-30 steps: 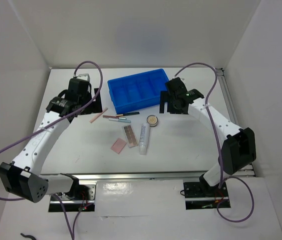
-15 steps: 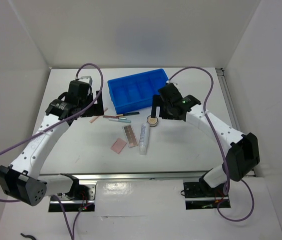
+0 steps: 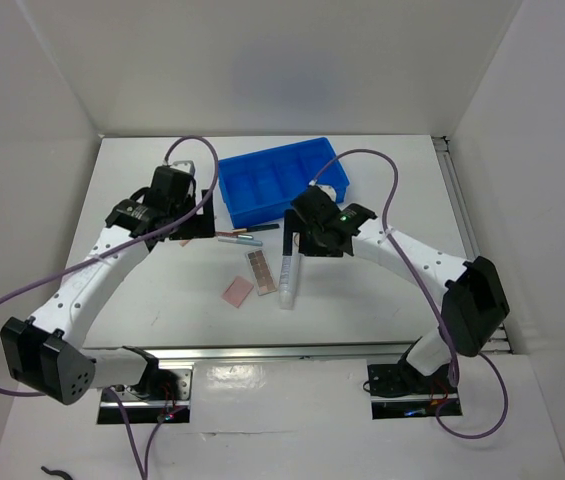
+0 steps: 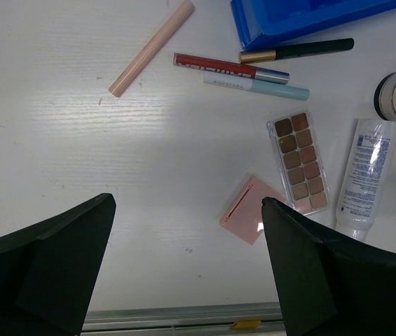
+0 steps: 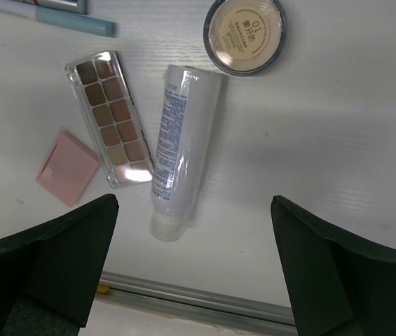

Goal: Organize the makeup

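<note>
**Left gripper [image 4: 187, 203] and right gripper [image 5: 194, 203] both spread, holding nothing**

Your left gripper hung over the white table [image 4: 78, 140] with its 2 fingers wide apart. Your right gripper hung just as wide, above the clear-white tube [image 5: 180, 147].

All the makeup you could see lay on the table, outside the blue compartment tray [image 3: 282, 182]. The round beige compact [image 5: 245, 33] sat just beyond the tube's flat end. The long brown palette [image 5: 111, 115] lay just beside the tube, and the pink square [image 5: 68, 166] lay at the palette's near corner.

In your left wrist view, 4 thin sticks lay near the tray's front wall:
- The dark pencil [image 4: 299, 50] with the gold cap lay closest to the wall.
- The red-pink one [image 4: 215, 66] and the blue one [image 4: 257, 86] lay side by side.
- The pale pink stick [image 4: 152, 47] lay apart from them, at a slant.
</note>
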### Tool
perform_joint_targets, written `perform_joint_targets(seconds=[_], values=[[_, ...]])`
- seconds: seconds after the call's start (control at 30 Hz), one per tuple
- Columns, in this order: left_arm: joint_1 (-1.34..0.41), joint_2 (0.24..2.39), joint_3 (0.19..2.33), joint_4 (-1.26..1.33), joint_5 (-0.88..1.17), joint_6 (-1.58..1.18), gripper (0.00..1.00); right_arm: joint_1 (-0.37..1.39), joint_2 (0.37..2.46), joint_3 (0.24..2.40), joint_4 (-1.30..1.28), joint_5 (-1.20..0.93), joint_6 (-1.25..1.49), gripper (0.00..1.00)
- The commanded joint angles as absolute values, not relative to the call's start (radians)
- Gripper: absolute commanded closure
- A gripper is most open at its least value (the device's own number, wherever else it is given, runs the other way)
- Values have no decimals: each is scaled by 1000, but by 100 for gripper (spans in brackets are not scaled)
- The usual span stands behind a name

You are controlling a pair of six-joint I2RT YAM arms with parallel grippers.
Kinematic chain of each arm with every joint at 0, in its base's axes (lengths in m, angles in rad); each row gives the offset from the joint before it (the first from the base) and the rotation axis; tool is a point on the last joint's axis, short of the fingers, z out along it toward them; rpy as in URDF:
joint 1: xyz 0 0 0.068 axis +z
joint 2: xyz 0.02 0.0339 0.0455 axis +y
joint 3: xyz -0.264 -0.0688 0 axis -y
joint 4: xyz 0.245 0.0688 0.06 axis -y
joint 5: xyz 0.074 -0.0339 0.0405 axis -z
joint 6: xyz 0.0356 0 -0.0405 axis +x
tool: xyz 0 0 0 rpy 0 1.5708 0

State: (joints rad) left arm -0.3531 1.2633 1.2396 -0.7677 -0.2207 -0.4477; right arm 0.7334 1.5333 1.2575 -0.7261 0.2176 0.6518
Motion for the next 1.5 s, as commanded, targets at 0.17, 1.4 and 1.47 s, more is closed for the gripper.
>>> perform_joint_targets(seconds=[0.17, 1.4, 1.47], values=[[-362, 1304, 1290, -773, -259, -428, 0, 744, 1549, 1206, -580, 138, 699, 3], [-362, 1261, 1239, -730, -288, -419, 0, 753, 1792, 1212, -500, 100, 658, 67], [-362, 1261, 1239, -730, -288, -419, 0, 753, 1760, 1230, -528, 109, 640, 71]])
